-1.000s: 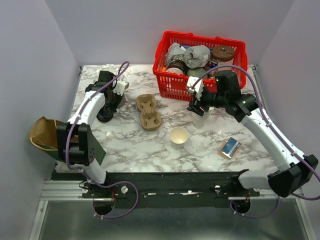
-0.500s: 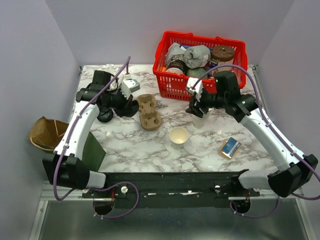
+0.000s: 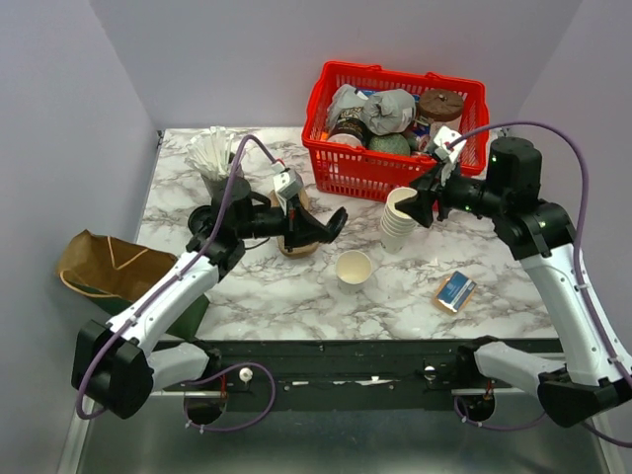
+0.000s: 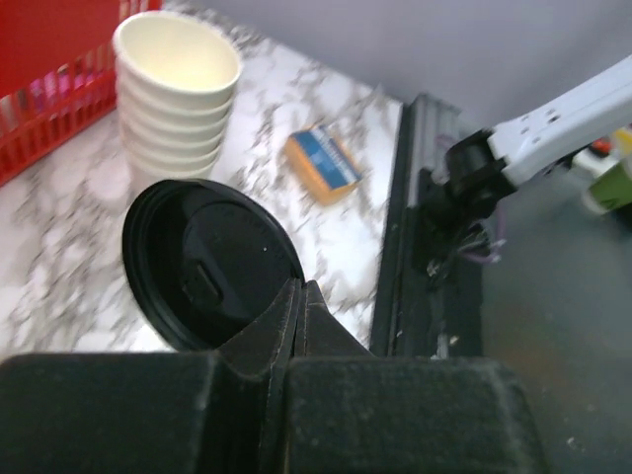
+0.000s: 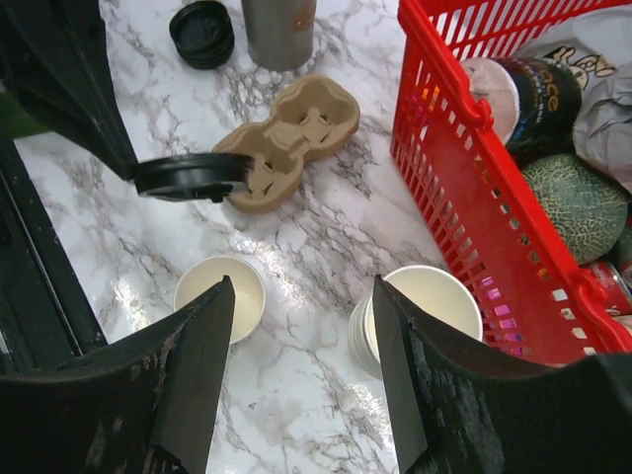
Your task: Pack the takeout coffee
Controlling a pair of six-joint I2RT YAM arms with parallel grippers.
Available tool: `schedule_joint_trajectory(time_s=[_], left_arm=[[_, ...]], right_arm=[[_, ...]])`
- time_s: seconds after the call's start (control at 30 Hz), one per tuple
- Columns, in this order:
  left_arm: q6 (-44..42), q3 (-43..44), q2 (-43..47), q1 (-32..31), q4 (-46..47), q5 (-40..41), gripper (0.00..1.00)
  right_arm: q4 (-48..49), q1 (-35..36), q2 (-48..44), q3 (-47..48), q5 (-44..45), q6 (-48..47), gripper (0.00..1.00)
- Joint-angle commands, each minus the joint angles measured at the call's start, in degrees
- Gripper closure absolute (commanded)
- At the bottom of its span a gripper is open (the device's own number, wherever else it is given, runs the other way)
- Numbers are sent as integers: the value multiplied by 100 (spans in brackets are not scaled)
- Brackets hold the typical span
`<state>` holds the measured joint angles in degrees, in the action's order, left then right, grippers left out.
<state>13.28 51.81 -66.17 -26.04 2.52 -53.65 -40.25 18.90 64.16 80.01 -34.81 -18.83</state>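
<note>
One black lid (image 4: 207, 262) is pinched by its rim in our left pincer (image 4: 296, 306), the lone cup (image 3: 354, 269) below and near it; our right pincer (image 5: 301, 316) hangs spread above the cup stack (image 5: 420, 306).

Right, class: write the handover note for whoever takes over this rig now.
Left hand: shut on the black lid, held above the table.
Right hand: open, empty, over the cup stack.
One cup stands alone, unlidded; carrier empty; paper bag at the left edge.
Done: lid picked up. Left: lid the cup, load the carrier, bag it.
</note>
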Motion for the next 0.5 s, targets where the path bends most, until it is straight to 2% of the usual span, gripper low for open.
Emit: schedule_joint_trajectory(time_s=[0.0, 0.1, 0.13, 0.23, 0.47], left_arm=[[1372, -434, 122, -497, 2744, 214, 100], [809, -181, -201, -630, 2211, 320, 100], [999, -93, -325, -648, 2095, 311, 100], [1553, -118, -607, -743, 2444, 328, 100], [1501, -382, -862, -946, 2831, 268, 100]], right_arm=[[-273, -201, -158, -116, 167, 266, 33], [-124, -491, -80, -309, -367, 441, 33], [-63, -509, -44, -389, -525, 485, 33], [123, -545, -53, -669, -764, 845, 33], [675, -589, -763, -2012, -958, 1346, 33]])
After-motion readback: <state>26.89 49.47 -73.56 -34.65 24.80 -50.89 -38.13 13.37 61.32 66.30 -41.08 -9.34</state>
